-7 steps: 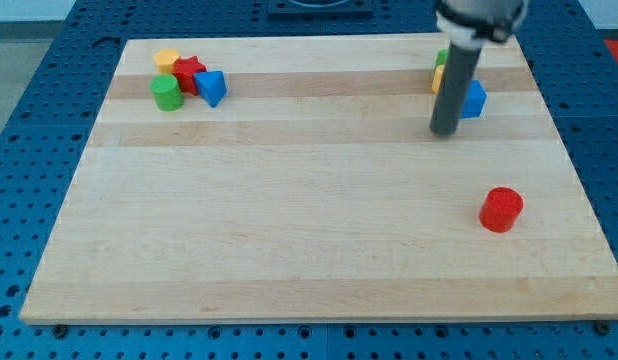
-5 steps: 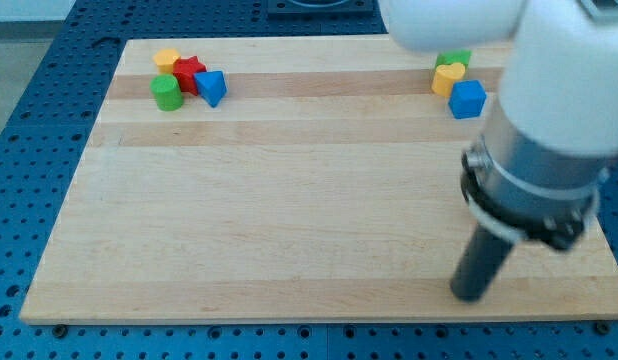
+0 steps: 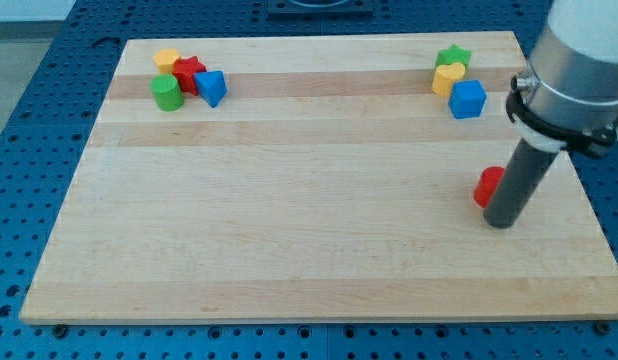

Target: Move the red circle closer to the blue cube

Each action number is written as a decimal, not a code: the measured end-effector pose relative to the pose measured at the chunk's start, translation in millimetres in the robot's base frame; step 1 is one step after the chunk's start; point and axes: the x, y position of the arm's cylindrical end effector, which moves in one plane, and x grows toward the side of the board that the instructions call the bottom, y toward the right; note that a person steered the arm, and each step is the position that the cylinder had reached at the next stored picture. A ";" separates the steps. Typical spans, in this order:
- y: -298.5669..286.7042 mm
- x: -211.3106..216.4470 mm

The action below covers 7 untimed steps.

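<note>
The red circle (image 3: 486, 186) lies at the view's right, partly hidden behind my rod. My tip (image 3: 500, 221) rests on the board just below and right of it, touching or nearly touching it. The blue cube (image 3: 468, 99) sits near the view's top right, well above the red circle.
A yellow heart (image 3: 448, 77) and a green star (image 3: 452, 55) sit just above and left of the blue cube. At the view's top left cluster a yellow block (image 3: 167, 59), a red star (image 3: 189, 73), a green cylinder (image 3: 167, 93) and a blue triangle (image 3: 211, 88). The board's right edge (image 3: 579, 180) is close to my rod.
My tip swung from beside the blue cube down toward the board's bottom, then up to the red circle's lower right. The red circle has shifted slightly up and left.
</note>
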 end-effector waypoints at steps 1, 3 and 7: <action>0.0 -19.7; 0.0 -55.9; 0.0 -123.1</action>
